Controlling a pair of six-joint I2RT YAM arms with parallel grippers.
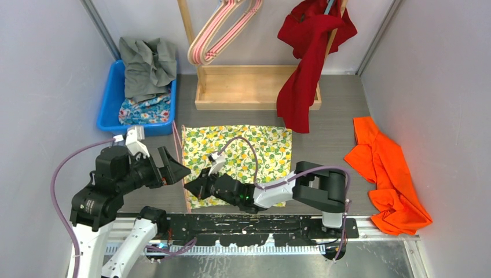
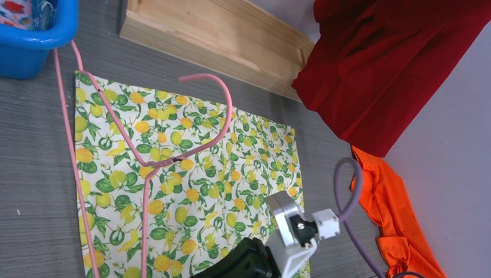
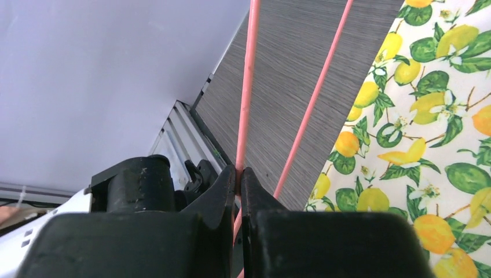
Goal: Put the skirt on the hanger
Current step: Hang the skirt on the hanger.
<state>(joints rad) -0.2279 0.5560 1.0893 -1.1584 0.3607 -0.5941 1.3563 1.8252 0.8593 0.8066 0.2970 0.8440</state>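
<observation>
Lemon-print fabric skirt point(image 1: 237, 156) lies flat on grey wood-grain table point(image 1: 330, 116), frame centre; thin pink wire hanger point(image 2: 168, 163) overlaps its left edge. Blue plastic bin point(image 1: 107, 113) sits upper left, near the skirt's corner; light wooden rack base point(image 1: 255, 87) stands behind the skirt, red cloth garment point(image 1: 301, 75) hanging before its right end. Crumpled orange cloth point(image 1: 388, 174) lies right, well apart.
</observation>
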